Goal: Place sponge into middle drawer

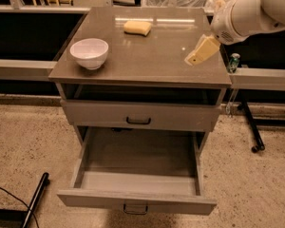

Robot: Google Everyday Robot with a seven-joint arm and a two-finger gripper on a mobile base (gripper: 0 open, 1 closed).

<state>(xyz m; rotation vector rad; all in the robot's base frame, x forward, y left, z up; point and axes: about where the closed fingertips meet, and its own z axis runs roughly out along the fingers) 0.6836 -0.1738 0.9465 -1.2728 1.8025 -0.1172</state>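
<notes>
Approach step: gripper [202, 51] hung over right side of desk [147, 56], grip state not discernible; next move needed reach a short way left to sponge [137, 27].

No readable text, tool [199, 52] over cabinet top [147, 56] near its edge

Arm in from 2 o'clock, gripper [200, 53] below-left of the wrist [226, 24].
White arm [266, 6] enters at the top-right corner, sloping down toward 8 o'clock. The rounded wrist caps it. The cream-yellow gripper is tilted, tip pointing to 8 o'clock, at 2 o'clock from view centre.
</notes>
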